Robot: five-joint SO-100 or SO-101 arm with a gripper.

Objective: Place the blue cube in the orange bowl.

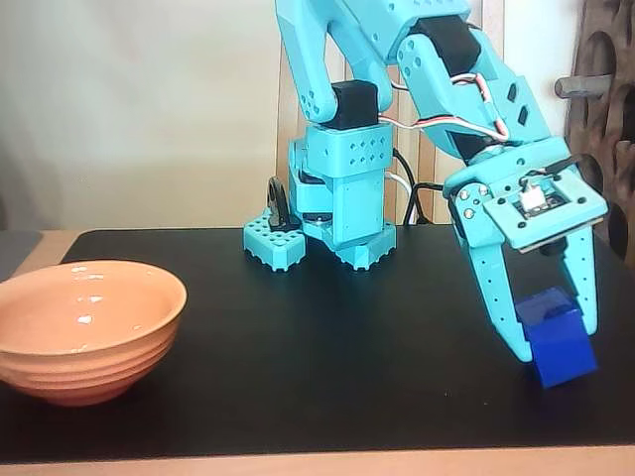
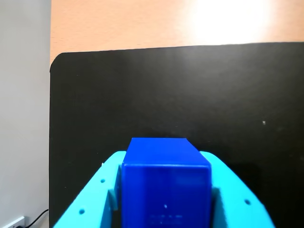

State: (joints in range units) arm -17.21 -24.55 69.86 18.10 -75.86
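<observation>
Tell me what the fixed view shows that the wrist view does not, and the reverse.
Only the fixed view shows the orange bowl at the left end of the black mat, the arm's base at the back, and the whole hand reaching down at the right.

Only the wrist view shows the mat's rounded corner and a light grey surface to the left.

Both show the blue cube between the hand's turquoise fingers, over the black mat.
</observation>
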